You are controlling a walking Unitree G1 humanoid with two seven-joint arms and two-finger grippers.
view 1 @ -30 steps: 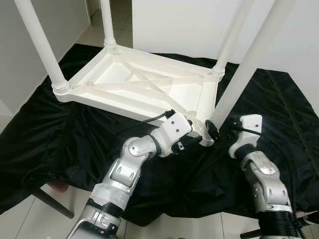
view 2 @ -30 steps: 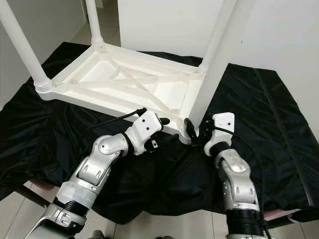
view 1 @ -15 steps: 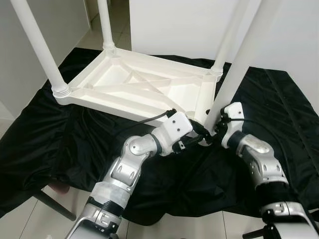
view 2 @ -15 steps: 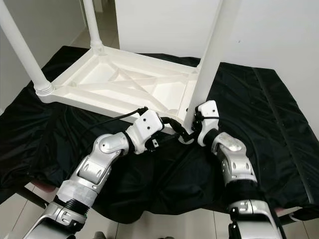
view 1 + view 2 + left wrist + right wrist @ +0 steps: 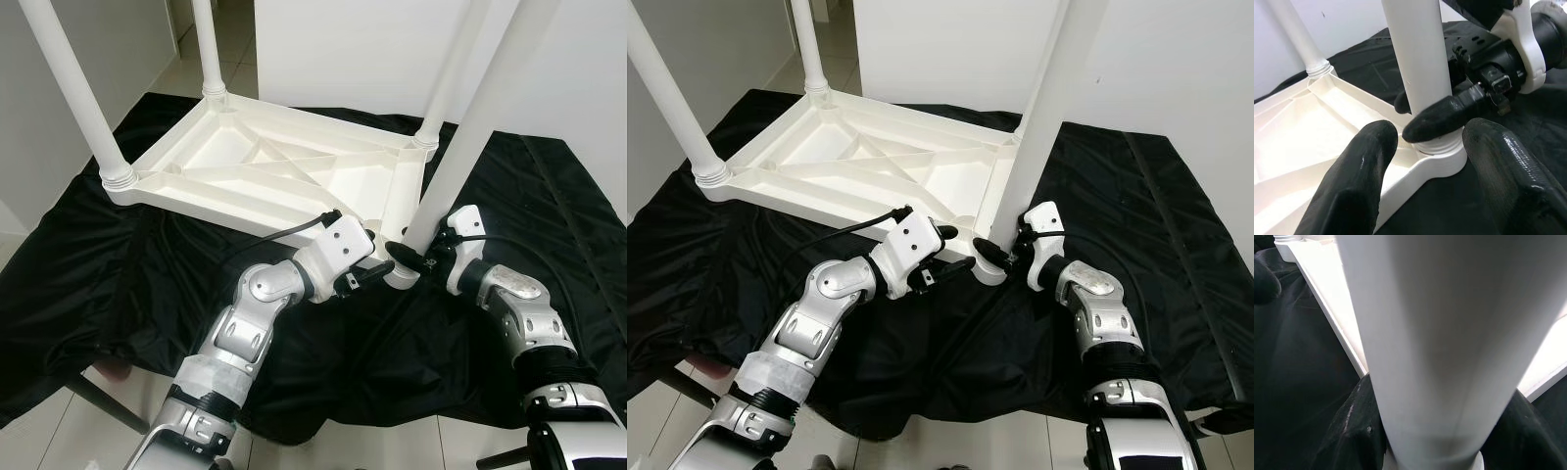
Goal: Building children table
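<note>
A white children's table [image 5: 265, 166] lies upside down on a black cloth [image 5: 118, 284]. Its near-right leg [image 5: 460, 127] stands in the corner socket [image 5: 1442, 159], leaning slightly right. My right gripper [image 5: 409, 259] is shut on the base of this leg; black fingers [image 5: 1354, 431] hug both sides of it in the right wrist view. One right fingertip [image 5: 1442, 117] crosses the front of the leg. My left gripper [image 5: 372, 266] is open just before the same corner, its fingers [image 5: 1356, 186] spread on either side of the socket without touching it.
Three other white legs [image 5: 73, 88] stand upright at the remaining corners. The black cloth hangs over a low support, with tiled floor [image 5: 59, 431] in front. A dark bar [image 5: 98, 397] slants at the lower left. White walls close the back.
My right arm swung in from the right and its gripper closed around the base of the near-right leg. The left gripper stayed almost where it was.
</note>
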